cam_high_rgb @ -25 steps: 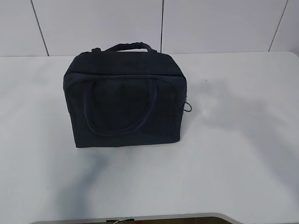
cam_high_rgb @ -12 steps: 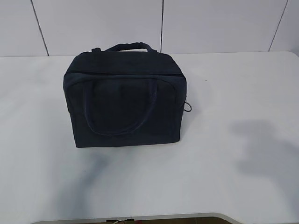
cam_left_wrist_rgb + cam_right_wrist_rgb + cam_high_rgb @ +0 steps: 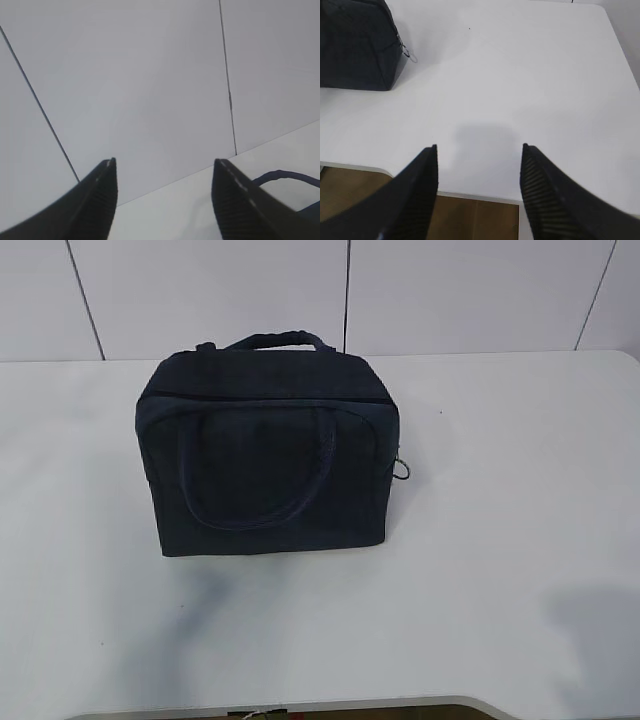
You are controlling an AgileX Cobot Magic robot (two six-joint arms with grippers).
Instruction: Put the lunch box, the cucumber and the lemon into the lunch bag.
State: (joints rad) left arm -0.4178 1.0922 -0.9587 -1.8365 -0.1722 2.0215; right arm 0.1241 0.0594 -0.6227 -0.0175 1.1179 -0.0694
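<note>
The dark navy lunch bag [image 3: 268, 445] stands on the white table [image 3: 500, 440], left of centre, with its top zipper shut and the silver ring pull [image 3: 403, 469] hanging at its right end. The lunch box, the cucumber and the lemon are out of view. No gripper shows in the exterior view. In the left wrist view my left gripper [image 3: 164, 162] is open and empty, facing the wall, with a bag handle [image 3: 285, 176] at the lower right. In the right wrist view my right gripper [image 3: 479, 148] is open and empty above the table's front edge; the bag [image 3: 357, 42] is at the upper left.
A white panelled wall [image 3: 200, 290] stands behind the table. The table's front edge [image 3: 470, 196] shows in the right wrist view, with brown floor below it. A shadow lies on the table at the lower right [image 3: 600, 630].
The shadow on the right of the table has moved down toward the front right corner. The bag has not moved.
</note>
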